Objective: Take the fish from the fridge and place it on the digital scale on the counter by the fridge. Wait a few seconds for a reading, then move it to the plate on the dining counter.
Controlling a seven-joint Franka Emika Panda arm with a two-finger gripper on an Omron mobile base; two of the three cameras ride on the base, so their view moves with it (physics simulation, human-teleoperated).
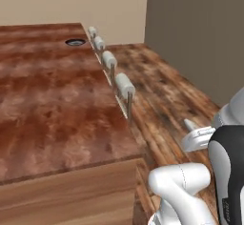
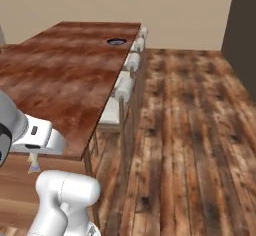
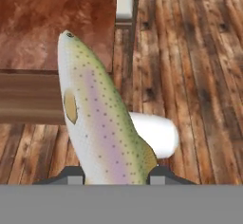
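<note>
The two-finger gripper (image 3: 114,176) is clenched on the fish (image 3: 97,123), a slim pale body with a green speckled back, a pinkish stripe and a small tan fin. In the hand view the fish rises from between the dark fingertips (image 3: 71,174) toward eleven o'clock, its head over the edge of the dining counter (image 3: 42,23), a wide glossy reddish-brown wood slab. Wooden plank floor (image 3: 199,76) lies at three o'clock. In the left base view, white-cushioned stools (image 1: 124,86) line the slab's right edge, and the small round dark-rimmed plate (image 1: 75,42) sits far off at eleven o'clock near the far corner.
</note>
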